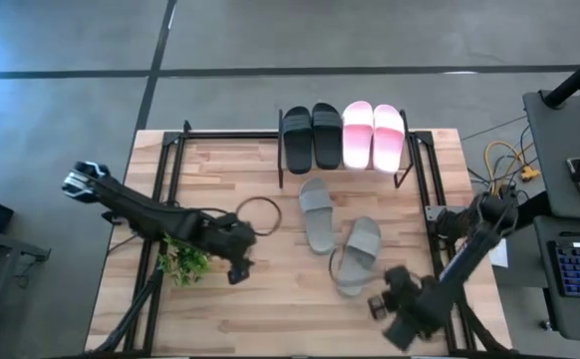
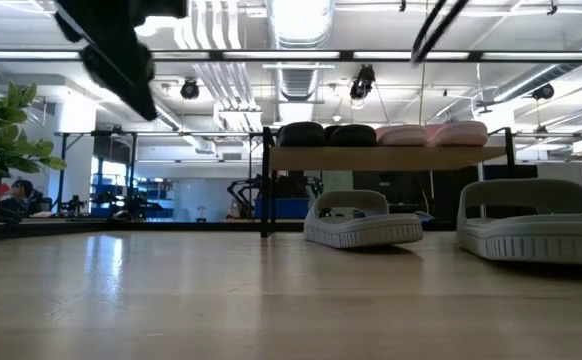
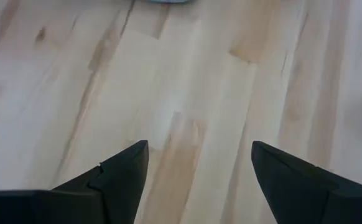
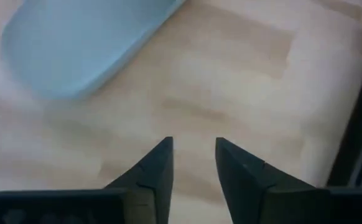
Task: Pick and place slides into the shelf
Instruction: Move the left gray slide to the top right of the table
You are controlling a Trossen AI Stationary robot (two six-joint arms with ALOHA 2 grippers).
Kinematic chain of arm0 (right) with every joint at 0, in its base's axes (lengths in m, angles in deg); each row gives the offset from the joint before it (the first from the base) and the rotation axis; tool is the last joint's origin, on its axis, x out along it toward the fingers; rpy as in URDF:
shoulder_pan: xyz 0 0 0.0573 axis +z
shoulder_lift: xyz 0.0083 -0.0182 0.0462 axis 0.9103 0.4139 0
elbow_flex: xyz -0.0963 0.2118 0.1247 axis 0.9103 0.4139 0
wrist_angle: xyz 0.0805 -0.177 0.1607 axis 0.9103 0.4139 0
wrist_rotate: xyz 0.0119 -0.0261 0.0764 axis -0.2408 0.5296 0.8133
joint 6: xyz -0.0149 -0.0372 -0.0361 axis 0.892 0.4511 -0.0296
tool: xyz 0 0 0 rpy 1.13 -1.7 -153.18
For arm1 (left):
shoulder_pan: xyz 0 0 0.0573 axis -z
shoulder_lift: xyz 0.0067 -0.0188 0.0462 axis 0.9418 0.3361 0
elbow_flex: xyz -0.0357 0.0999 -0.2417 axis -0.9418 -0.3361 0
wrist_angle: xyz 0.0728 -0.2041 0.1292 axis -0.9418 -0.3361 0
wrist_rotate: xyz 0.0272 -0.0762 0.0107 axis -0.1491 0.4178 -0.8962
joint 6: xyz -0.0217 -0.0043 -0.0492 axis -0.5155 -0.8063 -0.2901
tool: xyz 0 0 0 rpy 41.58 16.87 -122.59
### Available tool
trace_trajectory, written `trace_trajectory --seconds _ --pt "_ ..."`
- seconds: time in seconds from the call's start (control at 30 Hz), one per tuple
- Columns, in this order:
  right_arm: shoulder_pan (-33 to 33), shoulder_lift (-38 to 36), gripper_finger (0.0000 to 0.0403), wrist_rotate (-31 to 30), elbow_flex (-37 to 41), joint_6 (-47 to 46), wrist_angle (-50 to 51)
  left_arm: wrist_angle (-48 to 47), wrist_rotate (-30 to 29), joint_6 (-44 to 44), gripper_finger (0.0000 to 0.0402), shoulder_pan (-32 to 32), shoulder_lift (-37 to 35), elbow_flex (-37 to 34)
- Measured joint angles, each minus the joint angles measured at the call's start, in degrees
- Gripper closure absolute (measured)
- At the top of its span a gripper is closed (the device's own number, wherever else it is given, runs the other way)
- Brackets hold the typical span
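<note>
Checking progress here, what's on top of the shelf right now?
On the shelf top sit the black pair and the pink pair, side by side. There is no lower tier beneath them.

The shelf stands at the tabletop's 12 o'clock edge, a light board on thin black legs. On its top sit the black slides and, at their 3 o'clock, the pale pink slides, side by side. The two grey slides lie apart on the tabletop at the shelf's 6 o'clock, both upright.
</note>
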Motion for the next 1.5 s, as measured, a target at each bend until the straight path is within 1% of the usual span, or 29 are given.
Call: trace_trajectory --seconds 0.1,0.23,0.3,0.4,0.6,0.77,0.9,1.03,1.17,1.27,1.37,1.43,1.5 --pt "-3.1 -5.5 0.031 0.4 7.7 1.2 -3.8 4.6 -0.3 -4.8 0.0132 0.6 -5.3 -6.1" --pt "-7.2 -11.5 0.0346 0.6 16.2 3.3 -8.5 10.3 -0.3 -9.5 0.0132 0.7 -10.0 -12.0" --pt "-9.0 -14.1 0.0361 0.6 19.7 4.4 -10.0 12.2 -0.4 -10.9 0.0132 0.7 -11.7 -13.6" --pt "-11.2 -17.0 0.0378 0.5 23.9 6.7 -13.6 12.5 -0.7 -12.2 0.0132 0.7 -13.1 -15.0" --pt "-16.4 -19.0 0.039 0.5 29.6 12.2 -19.0 12.7 -1.9 -12.2 0.0132 0.6 -13.1 -14.8" --pt "-21.2 -18.5 0.039 0.1 30.5 18.4 -19.6 12.6 -1.9 -12.2 0.0132 0.6 -12.4 -14.9" --pt "-24.7 -18.5 0.039 -2.3 30.5 22.3 -19.7 12.6 -1.9 -12.3 0.0132 0.6 -12.1 -14.9" --pt "-27.9 -18.7 0.039 -4.3 30.5 25.6 -21.9 13.0 -1.9 -12.3 0.0132 0.6 -12.1 -14.9" --pt "-30.1 -18.7 0.039 -4.7 30.5 28.5 -24.2 13.0 -1.9 -12.3 0.0132 0.6 -12.1 -14.9" --pt "-30.3 -18.7 0.039 -4.7 30.1 28.3 -21.6 13.0 -1.9 -12.3 0.0132 0.6 -12.1 -14.9" --pt "-28.9 -19.0 0.039 -4.2 28.8 25.3 -15.3 13.0 -1.9 -12.3 0.0132 0.6 -12.1 -14.9" --pt "-26.8 -19.0 0.039 -2.7 27.4 23.9 -11.9 13.0 -1.9 -12.3 0.0132 0.6 -12.1 -14.9" --pt "-24.3 -19.1 0.039 0.1 26.0 22.5 -11.3 13.0 -1.9 -12.2 0.0132 0.6 -12.1 -14.9"
